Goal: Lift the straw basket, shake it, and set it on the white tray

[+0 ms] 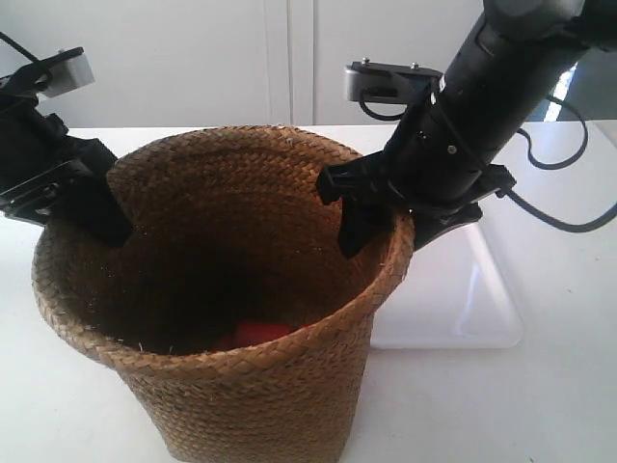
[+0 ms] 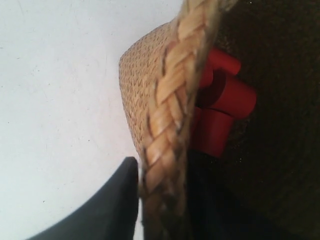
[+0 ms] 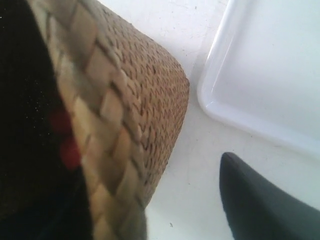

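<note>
One straw basket [image 1: 241,386] fills the near foreground, standing with its long axis upright and the flared rim uppermost. Whether its base is on the table [image 1: 540,405] or just off it cannot be read from any view.

Contents: several red cylinders [image 2: 225,97] lie loose at the bottom.

Rim, left arm's side: the left gripper [image 2: 162,200] straddles the braid, one finger outside and one inside. The outer finger [image 2: 110,205] touches the braid, and the dark inner finger lies against the inner face. My reading is that it is still closing on the rim.

Rim, opposite side: the right gripper [image 1: 390,231] also straddles the rim. Its outer finger [image 3: 265,200] stands clear of the basket wall with bare table showing between them. The jaws are apart and nothing is gripped.

Beyond the basket: the white tray [image 1: 463,318] lies flat on the right arm's side. It is just beside the basket base but apart from it, with a strip of table between. The right wrist view shows the tray, so the arm at the exterior view's right is the right arm.

Judgement: the set-down turns on this offset. The basket must travel sideways toward the right arm, kept upright, and both pairs of jaws need to close first.
</note>
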